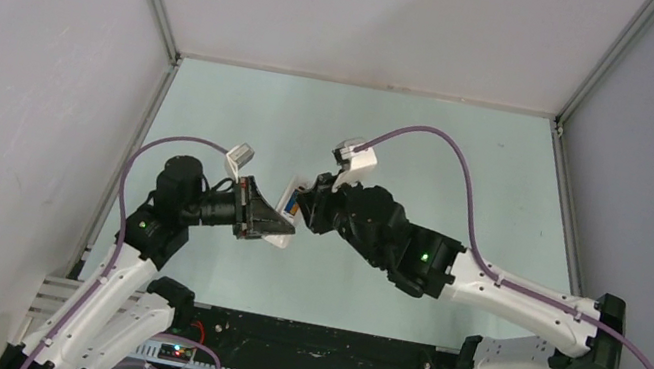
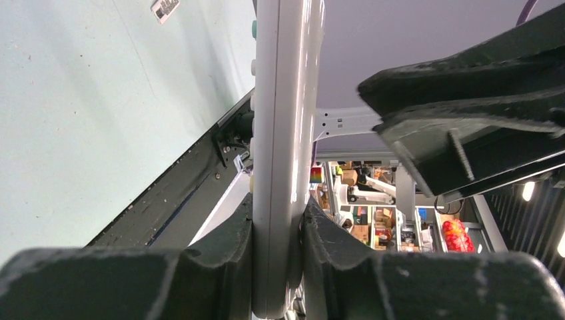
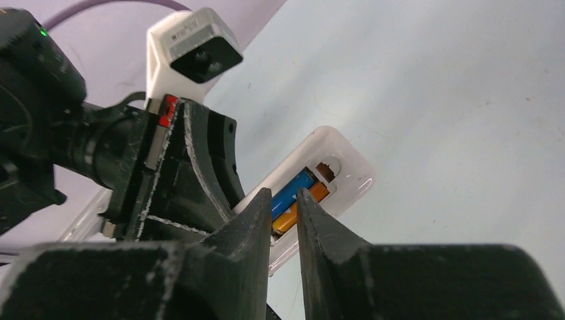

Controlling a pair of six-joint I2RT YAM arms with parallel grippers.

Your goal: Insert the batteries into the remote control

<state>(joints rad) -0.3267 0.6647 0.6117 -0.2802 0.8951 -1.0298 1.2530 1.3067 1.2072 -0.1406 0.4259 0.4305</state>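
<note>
The white remote control (image 2: 283,133) is held above the table, clamped edge-on in my left gripper (image 2: 278,220). In the top view it shows between the two grippers (image 1: 296,201). In the right wrist view its open back (image 3: 346,167) faces me, with the blue battery (image 3: 293,190) and the orange battery (image 3: 318,193) lying side by side in the compartment. My right gripper (image 3: 285,193) is nearly shut with nothing between its fingers, and its tips are at the batteries. My left gripper (image 1: 280,227) and right gripper (image 1: 307,206) meet over the table's middle.
Pale green table (image 1: 428,162) with grey walls on three sides. A black rail (image 1: 305,343) runs along the near edge by the arm bases. A small label (image 2: 164,8) lies on the table. The right arm's purple cable (image 1: 451,151) arcs above the table.
</note>
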